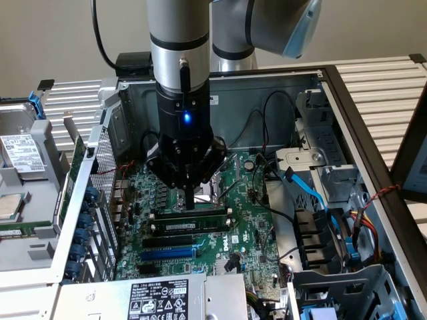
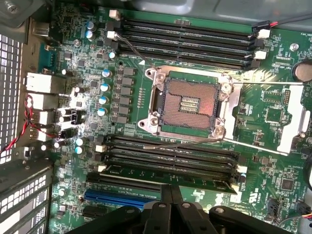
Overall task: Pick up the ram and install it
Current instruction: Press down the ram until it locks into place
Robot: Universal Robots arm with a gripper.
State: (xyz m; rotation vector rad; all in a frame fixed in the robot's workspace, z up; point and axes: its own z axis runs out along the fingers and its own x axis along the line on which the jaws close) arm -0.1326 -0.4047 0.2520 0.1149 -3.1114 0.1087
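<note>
The ram (image 1: 203, 215) (image 2: 146, 174) is a thin green stick standing on edge in the memory slot of the motherboard (image 1: 243, 220) that lies farthest from the CPU socket (image 2: 187, 105) in its bank. My gripper (image 1: 190, 204) (image 2: 171, 191) comes straight down over the middle of the stick. Its fingers are shut together into one narrow black bar. The tip rests on or just above the ram's top edge, not clamped around it. In the wrist view the white slot latches (image 2: 101, 168) sit at the stick's ends.
Two empty black slots (image 1: 179, 230) and a blue slot (image 1: 167, 253) (image 2: 114, 196) lie beside the ram. Another bank of black slots (image 2: 187, 36) lies beyond the socket. A blue cable (image 1: 308, 190), drive cage (image 1: 333, 267) and power supply (image 1: 157, 299) crowd the open case.
</note>
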